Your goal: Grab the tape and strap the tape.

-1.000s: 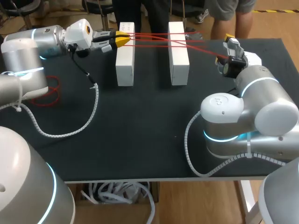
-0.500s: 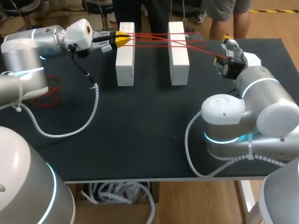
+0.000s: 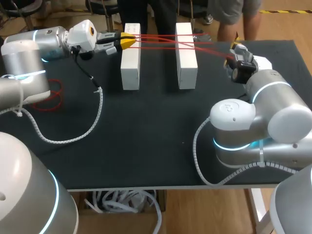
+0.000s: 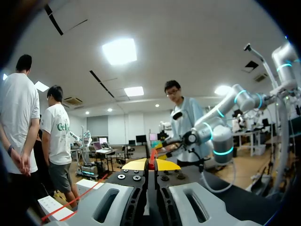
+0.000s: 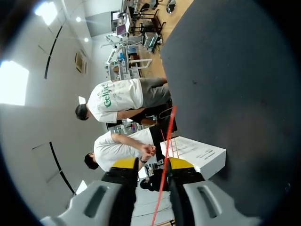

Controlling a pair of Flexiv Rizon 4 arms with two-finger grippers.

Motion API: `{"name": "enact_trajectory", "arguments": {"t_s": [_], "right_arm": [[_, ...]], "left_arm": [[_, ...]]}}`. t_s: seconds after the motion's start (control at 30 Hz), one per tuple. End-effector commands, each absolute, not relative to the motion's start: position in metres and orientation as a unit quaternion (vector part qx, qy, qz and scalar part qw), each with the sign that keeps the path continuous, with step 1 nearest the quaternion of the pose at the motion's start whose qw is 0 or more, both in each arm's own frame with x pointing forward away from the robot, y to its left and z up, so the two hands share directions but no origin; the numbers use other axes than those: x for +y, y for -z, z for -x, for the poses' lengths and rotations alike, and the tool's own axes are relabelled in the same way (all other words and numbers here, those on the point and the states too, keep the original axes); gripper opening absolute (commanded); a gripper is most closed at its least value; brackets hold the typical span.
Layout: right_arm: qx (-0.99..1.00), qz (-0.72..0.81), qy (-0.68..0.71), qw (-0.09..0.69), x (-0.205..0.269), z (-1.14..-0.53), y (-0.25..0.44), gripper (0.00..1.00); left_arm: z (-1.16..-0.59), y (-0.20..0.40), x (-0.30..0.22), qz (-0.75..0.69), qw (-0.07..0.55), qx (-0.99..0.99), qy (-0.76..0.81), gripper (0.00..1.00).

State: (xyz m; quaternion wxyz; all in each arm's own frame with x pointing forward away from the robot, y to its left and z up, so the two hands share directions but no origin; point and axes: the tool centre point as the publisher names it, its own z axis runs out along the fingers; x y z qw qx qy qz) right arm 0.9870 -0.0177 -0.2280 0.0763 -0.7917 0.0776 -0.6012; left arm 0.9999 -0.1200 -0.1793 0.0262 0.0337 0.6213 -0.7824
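Strapping step, tape under tension. The left end effector (image 4: 151, 164) has its yellow tips pressed together, pinching the red tape (image 5: 169, 136) at a point over the top of the left white block (image 3: 130, 63). The right end effector (image 3: 239, 48) has its fingers spread. In the right wrist view the tape runs through the gap close to one finger, and whether it bears on that finger cannot be told.

From the left pinch, several red strands cross above both blocks. They pass over the right white block (image 3: 186, 63) and converge toward the right end effector, which is well apart from that block. Both blocks stand upright and parallel on the black table (image 3: 146, 146). A loose coil of red tape (image 3: 51, 100) lies near the base of the left arm.

The step in hand appears to be laying a further wrap around the pair of blocks. To do it well, the left pinch should serve as a fixed anchor, so that the right side alone sets the tension. The right end effector should carry the strand clear of the block's end before turning back. The pull should be firm enough to keep the strands straight, yet not so hard that it tips the blocks or draws them together. With the right fingers spread, the tape may slip out of the gap, so it is best closed first.
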Motion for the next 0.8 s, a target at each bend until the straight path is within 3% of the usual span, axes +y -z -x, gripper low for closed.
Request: {"name": "enact_trajectory", "arguments": {"t_s": [0.03,0.37,0.8], "right_arm": [[0.078,0.799,0.592,0.066,-0.015,-0.989,0.222,0.0],[0.006,0.838,0.545,-0.03,-0.016,-0.99,0.223,0.0],[-0.025,0.867,0.497,-0.018,-0.015,-0.985,0.214,0.0]], "left_arm": [[-1.001,0.18,-0.12,-0.035,0.025,0.621,0.783,0.0],[-1.001,0.18,-0.12,-0.035,0.025,0.621,0.783,0.0],[-1.001,0.18,-0.12,-0.035,0.025,0.621,0.783,0.0]]}}
